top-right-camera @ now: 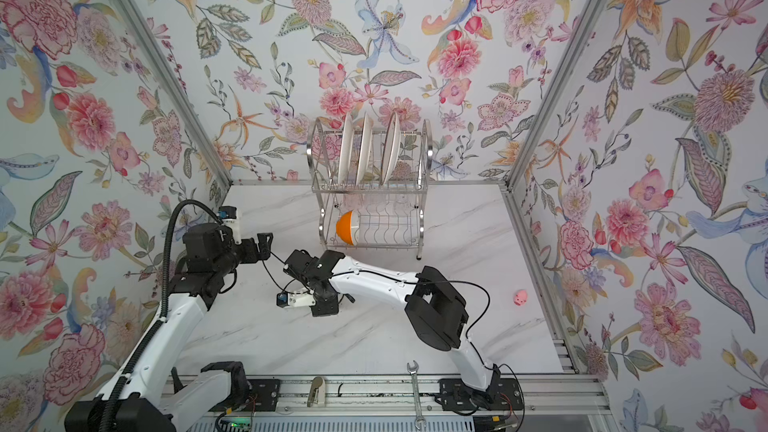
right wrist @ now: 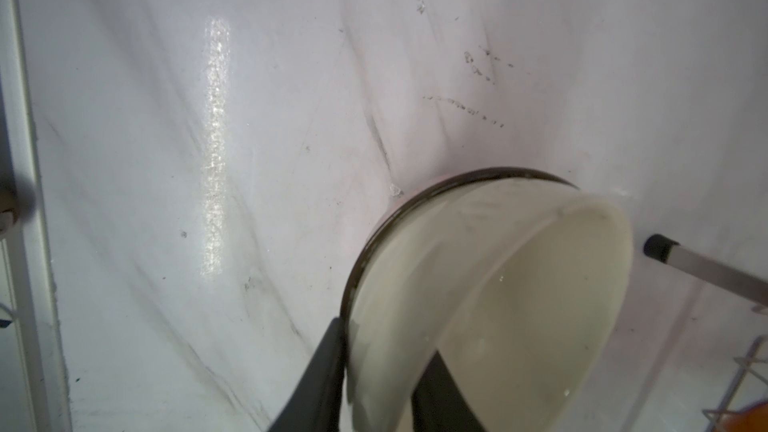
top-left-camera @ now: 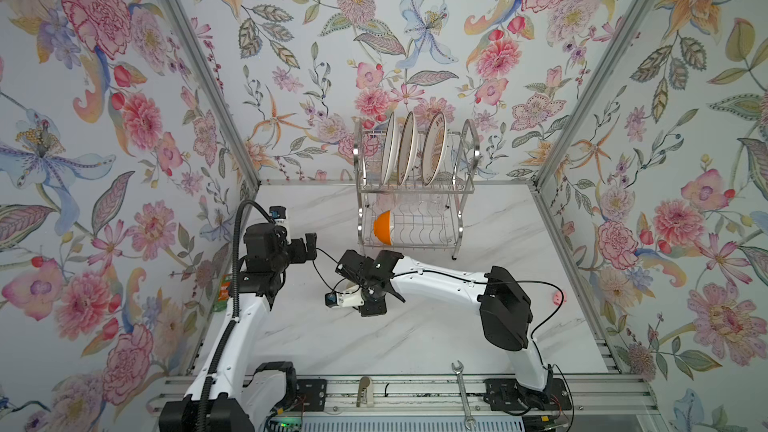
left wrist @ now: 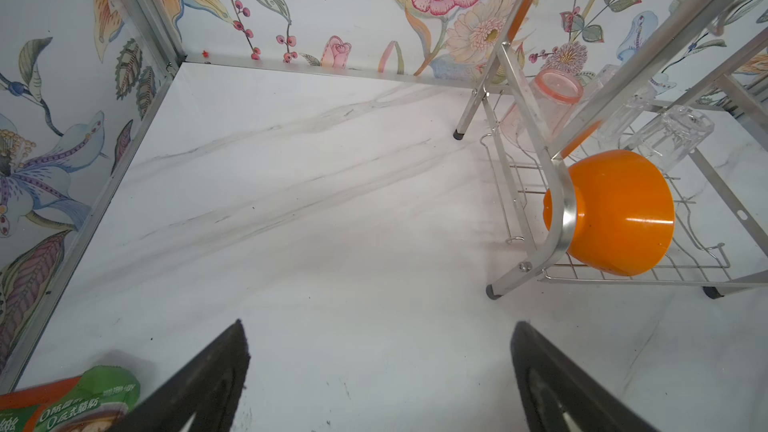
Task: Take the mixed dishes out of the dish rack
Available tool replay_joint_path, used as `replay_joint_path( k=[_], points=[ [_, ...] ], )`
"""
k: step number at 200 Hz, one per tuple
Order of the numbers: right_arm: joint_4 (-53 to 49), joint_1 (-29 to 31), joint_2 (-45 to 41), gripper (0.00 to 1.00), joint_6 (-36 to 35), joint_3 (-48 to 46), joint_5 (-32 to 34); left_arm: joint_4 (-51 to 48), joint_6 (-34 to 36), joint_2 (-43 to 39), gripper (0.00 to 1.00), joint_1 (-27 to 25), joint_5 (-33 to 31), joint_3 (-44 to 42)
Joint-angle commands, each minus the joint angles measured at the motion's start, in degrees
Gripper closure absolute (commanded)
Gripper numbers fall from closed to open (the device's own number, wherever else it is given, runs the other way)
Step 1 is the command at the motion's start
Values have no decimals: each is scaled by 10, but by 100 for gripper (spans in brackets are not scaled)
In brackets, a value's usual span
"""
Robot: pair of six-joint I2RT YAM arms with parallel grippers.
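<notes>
Bowl work sits with the right gripper (right wrist: 386, 338). Its fingers (right wrist: 320, 376) straddle the wall of the cream bowl (right wrist: 498, 284), just in front of the dish rack (top-left-camera: 415, 189), one outside at the dark-edged rim and one inside. The inner one seems to stand off the wall, so I cannot tell whether the pinch holds. This bowl looks stiff, glossy and slippery, likely light but chippable, and the rim wall is the natural hold. Left of the rack, the left gripper (left wrist: 380, 380) hangs spread wide and empty. On the rack's lower shelf are an orange bowl (left wrist: 623, 209), a pink tumbler (left wrist: 552, 97) and clear tumblers (left wrist: 673, 130). On top stand three plates (top-left-camera: 409, 147), upright and probably fragile, best taken by the edge.
</notes>
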Motion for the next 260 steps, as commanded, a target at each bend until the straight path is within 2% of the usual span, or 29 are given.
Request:
replay_joint_path(
  k=[1,41,107,149,213,260],
  points=[
    [-10,-3,4,70,12,13,-1,2,4,2,1,5,7,-9],
    [-7,1,-9,67,25,15,-11,1,5,2,1,5,8,-9],
    [36,15,-23,79,56,-22,26,5,4,1,1,6,14,-13],
    [50,18,-21,83,67,-34,57,8,2,3,1,6,16,-14],
    [62,17,-34,68,81,-36,37,12,1,6,1,5,22,-14],
    [91,9,-64,65,103,-61,-7,14,-1,7,1,5,27,-14]
  ],
)
